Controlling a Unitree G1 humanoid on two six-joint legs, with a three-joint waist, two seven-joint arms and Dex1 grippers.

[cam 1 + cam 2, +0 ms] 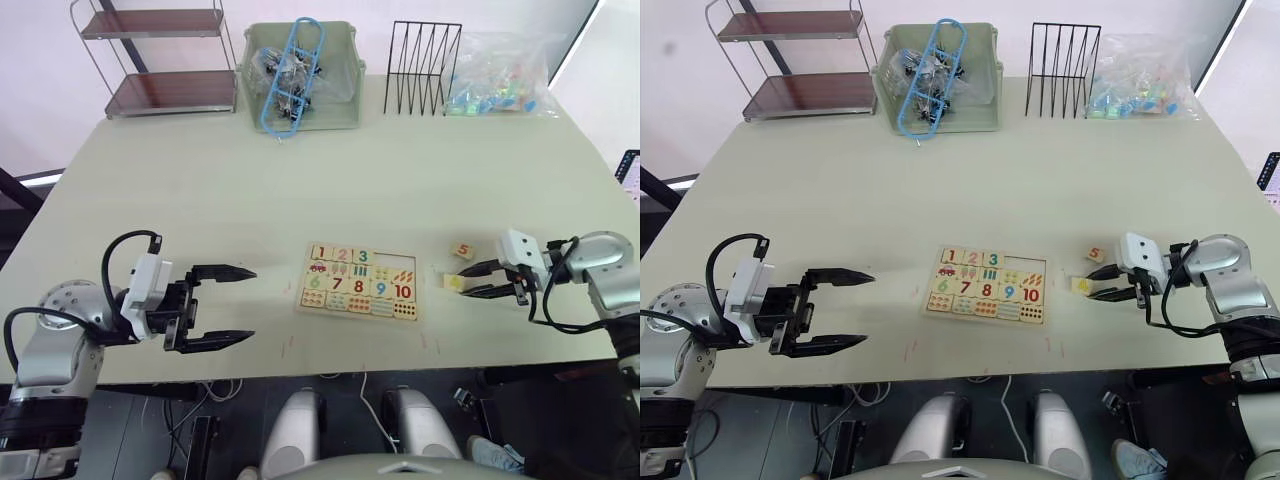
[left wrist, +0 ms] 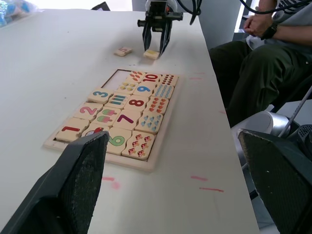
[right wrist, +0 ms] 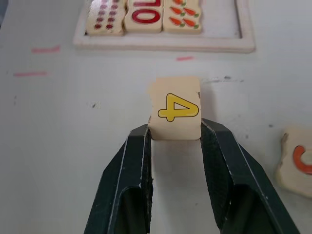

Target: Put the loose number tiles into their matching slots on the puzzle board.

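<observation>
Your right gripper is clamped on the yellow 4 tile, a black finger pressed to each side, just right of the puzzle board. The tile sits at the fingertips, numeral face up; whether it rests on the table or has cleared it cannot be told. The orange 5 tile lies loose just beside it, a little farther from the front edge.

The puzzle board lies flat near the middle of the front edge, its long axis running left to right, parallel to that edge. Tiles 1, 2 and 3 fill the left part of its far row; the two slots at the right end of that row are open. The 4 belongs in the open slot next to the 3.

By appearance, the step in hand is the pick-up of the 4, with two tiles left to seat. The next move calls for lifting the tile clear, carrying it leftward over the board's right end, and lowering it square into that slot. In the right wrist view the numeral reads turned on its side, as does the board's 10, so you will likely need to rotate the tile little, if at all, before it reads the same way as the board's numbers. It is gripped only at the fingertips, so move gently or it may twist.

Your left gripper hangs with fingers spread wide and empty, near the front edge, well left of the board.
</observation>
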